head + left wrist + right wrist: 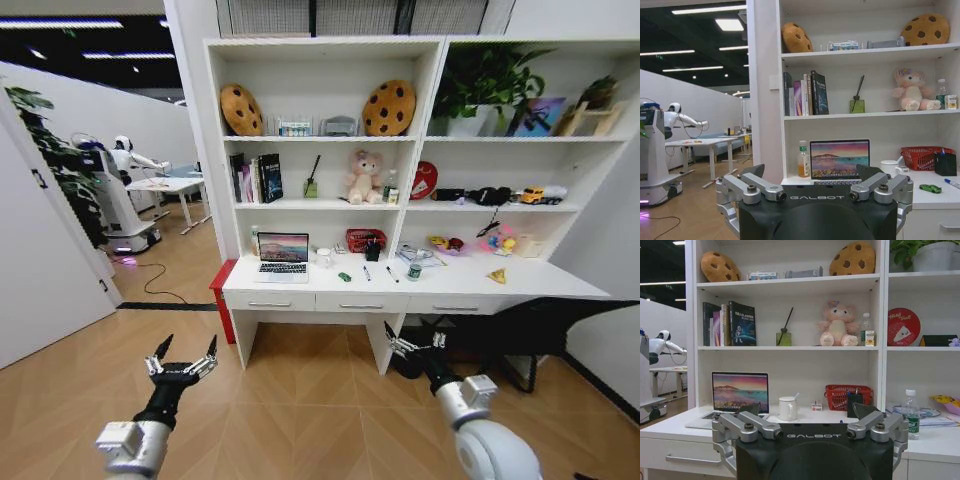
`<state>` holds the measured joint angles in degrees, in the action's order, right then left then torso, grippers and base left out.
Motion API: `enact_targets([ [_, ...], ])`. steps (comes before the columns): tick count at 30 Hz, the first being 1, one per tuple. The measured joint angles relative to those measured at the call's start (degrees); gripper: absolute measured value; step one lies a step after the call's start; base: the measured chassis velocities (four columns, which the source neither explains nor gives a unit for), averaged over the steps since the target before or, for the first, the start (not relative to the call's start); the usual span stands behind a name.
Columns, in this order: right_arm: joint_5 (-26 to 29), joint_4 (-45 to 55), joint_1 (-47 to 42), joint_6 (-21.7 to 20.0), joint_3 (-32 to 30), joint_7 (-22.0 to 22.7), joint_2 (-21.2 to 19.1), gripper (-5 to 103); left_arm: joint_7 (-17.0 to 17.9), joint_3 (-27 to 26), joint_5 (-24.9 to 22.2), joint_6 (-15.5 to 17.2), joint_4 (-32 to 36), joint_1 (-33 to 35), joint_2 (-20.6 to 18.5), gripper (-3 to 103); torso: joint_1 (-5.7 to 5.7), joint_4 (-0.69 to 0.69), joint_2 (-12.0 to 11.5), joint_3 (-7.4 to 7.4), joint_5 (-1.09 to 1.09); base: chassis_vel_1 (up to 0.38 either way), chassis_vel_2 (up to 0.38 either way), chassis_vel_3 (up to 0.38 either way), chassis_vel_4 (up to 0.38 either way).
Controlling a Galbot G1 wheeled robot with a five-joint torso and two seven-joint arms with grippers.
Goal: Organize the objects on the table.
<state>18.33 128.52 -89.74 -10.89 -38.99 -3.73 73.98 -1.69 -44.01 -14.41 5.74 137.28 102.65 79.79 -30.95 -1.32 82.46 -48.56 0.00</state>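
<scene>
The white table [300, 288] stands across the room under tall shelving. On it sit an open silver laptop [283, 255] [840, 159] [740, 391], a tiny green item [344, 276] [930, 188], a blue pen [366, 272] [952, 183], a black pen [392, 274] and a small clear bottle [414, 270] [910, 412]. My left gripper [187, 345] [812, 175] hovers open and empty over the floor, well short of the table's left part. My right gripper [415, 342] [807, 412] is also open and empty, in front of the table, higher than its top.
A red mesh basket [366, 240] [847, 396], a white mug [787, 408] and a yellow wedge [497, 275] also sit on the table. A black chair stands at its right end. A white robot [115, 195] and a small table [170, 184] stand far left. Wood floor lies open ahead.
</scene>
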Motion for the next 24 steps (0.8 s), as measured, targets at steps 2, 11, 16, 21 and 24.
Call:
enact_targets([
  [2, -0.14, 0.0, 0.04, 0.02, -0.01, 0.01, 0.0, 100, -0.02, -0.01, -0.11, 0.02, -0.01, -0.07, -0.02, 100, 0.0, 0.0, 0.0, 0.0, 0.0, 0.0, 0.0, 0.0, 0.0],
  [11, -0.52, -0.02, -0.4, -0.05, -0.24, 0.0, 0.14, 100, -0.23, 0.19, -0.03, 0.04, -0.38, -0.24, 0.49, 100, 0.0, 0.0, 0.0, 0.0, 0.0, 0.0, 0.0, 0.0, 0.0],
  [16, -0.52, -0.12, -0.24, -0.15, -0.3, 0.0, 0.14, 100, -0.51, 0.23, 0.08, 0.04, -0.41, -0.16, 0.62, 100, 0.0, 0.0, 0.0, 0.0, 0.0, 0.0, 0.0, 0.0, 0.0],
  [21, -0.93, -0.14, -0.06, -0.93, -0.25, 0.06, 0.23, 100, -0.58, 0.19, 0.09, -0.03, -0.47, -0.14, 0.62, 100, 0.0, 0.0, 0.0, 0.0, 0.0, 0.0, 0.0, 0.0, 0.0],
  [24, -0.99, -0.14, -0.03, -1.61, -0.3, -0.04, 0.18, 100, -0.62, 0.17, 0.09, -0.1, -0.51, -0.1, 0.62, 100, 0.0, 0.0, 0.0, 0.0, 0.0, 0.0, 0.0, 0.0, 0.0],
])
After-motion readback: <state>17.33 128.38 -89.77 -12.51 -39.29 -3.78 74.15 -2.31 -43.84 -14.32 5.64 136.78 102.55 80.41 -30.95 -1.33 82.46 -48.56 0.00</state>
